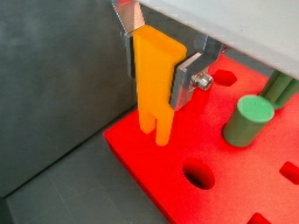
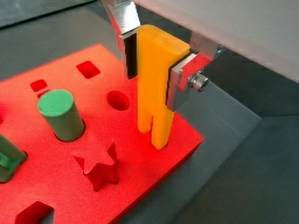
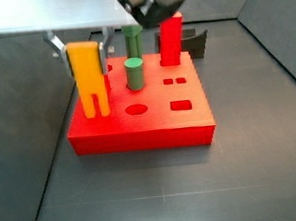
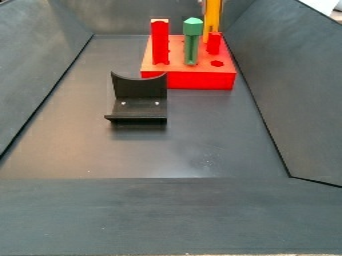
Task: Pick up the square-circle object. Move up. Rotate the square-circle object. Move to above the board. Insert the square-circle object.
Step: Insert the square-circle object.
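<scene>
The tool (image 2: 158, 66) grips the square-circle object (image 2: 156, 87) over the board (image 2: 163, 171).

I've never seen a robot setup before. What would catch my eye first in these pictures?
Probably the orange-yellow forked bar, clamped upright between the gripper fingers, with its prongs down at a corner of the bright-red board. On that board stand a green peg and a tall red pillar. Apart from it on the grey floor sits the dark L-shaped fixture.
</scene>
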Motion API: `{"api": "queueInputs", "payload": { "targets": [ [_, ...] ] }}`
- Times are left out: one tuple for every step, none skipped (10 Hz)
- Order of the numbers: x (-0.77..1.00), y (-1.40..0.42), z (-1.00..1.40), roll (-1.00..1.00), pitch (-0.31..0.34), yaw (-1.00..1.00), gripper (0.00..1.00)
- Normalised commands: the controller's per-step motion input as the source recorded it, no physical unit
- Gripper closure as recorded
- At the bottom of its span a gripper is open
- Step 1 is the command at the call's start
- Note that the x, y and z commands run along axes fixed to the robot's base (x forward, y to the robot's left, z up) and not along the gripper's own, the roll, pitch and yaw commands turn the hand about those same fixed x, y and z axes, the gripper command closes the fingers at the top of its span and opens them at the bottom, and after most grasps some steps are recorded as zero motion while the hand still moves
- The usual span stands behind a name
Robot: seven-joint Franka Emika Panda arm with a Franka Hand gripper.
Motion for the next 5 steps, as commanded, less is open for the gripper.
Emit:
{"api": "queueInputs", "payload": {
  "targets": [
    [0.21,-0.05,-0.50,0.00,0.000,0.00,1.00],
    [0.19,-0.06,-0.49,0.00,0.000,0.00,1.00],
    [0.04,-0.01,-0.41,0.00,0.000,0.00,1.00],
    [0.00,0.06,0.00,-0.09,0.000,0.01,1.00],
    [0.00,0.00,0.00,0.00,0.000,0.00,1.00]
  ]
}}
